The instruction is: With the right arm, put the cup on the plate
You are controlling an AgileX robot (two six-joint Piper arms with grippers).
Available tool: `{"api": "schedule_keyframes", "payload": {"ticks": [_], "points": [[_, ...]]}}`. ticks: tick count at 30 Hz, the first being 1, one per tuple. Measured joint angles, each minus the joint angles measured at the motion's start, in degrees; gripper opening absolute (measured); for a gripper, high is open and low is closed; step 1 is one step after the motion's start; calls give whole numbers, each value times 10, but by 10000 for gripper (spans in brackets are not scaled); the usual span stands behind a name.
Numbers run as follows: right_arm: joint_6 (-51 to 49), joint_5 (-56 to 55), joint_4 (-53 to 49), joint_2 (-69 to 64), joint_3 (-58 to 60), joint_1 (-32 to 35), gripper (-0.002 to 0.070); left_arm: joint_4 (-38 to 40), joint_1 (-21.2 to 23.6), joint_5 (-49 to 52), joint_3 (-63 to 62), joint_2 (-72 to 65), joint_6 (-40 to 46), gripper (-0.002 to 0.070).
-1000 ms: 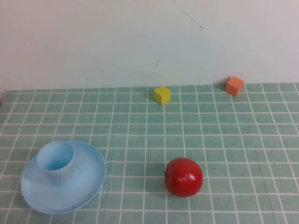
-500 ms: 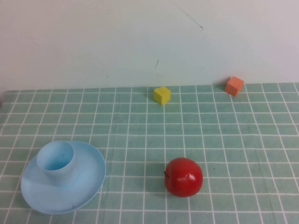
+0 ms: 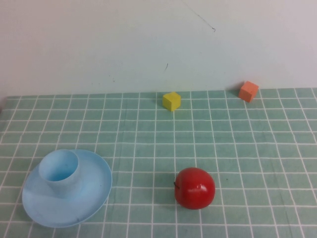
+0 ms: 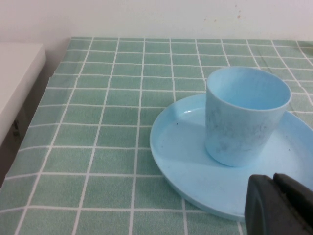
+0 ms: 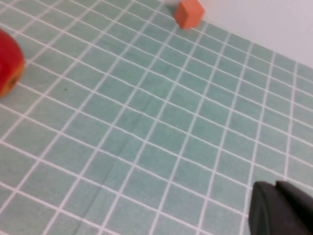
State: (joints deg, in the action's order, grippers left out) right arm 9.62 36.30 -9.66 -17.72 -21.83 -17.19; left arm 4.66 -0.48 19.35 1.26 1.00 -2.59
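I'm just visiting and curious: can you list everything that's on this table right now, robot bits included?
cup: one, light blue, upright on the plate, near left of the table.
plate: one, light blue, near left, under the cup.
apple: one, red, near middle, right of the plate.
yellow cube: one, yellow, far edge, near the middle.
orange cube: one, orange, far edge, to the right.
tablecloth: one, green with white grid, covering the table.
left pincer: one, black, shut, close by the plate's rim.
right pincer: one, black, shut, empty, over bare cloth on the right.

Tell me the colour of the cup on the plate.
Light blue cup, matching the plate; clearest in the left wrist view.
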Motion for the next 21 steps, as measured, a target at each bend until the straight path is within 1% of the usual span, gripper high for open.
{"api": "schedule_keyframes", "payload": {"ticks": [4, 6, 10, 14, 21], "points": [[0, 15, -1, 0, 1, 75, -3, 0, 0, 0, 0, 0, 0, -3], [0, 15, -1, 2, 8, 103, -3, 0, 0, 0, 0, 0, 0, -3], [0, -8, -22, 26, 43, 118, -3, 0, 0, 0, 0, 0, 0, -3], [-5, -53, -57, 82, 102, 122, -3, 0, 0, 0, 0, 0, 0, -3], [-96, -144, -58, 170, 224, 167, -3, 0, 0, 0, 0, 0, 0, -3]]}}
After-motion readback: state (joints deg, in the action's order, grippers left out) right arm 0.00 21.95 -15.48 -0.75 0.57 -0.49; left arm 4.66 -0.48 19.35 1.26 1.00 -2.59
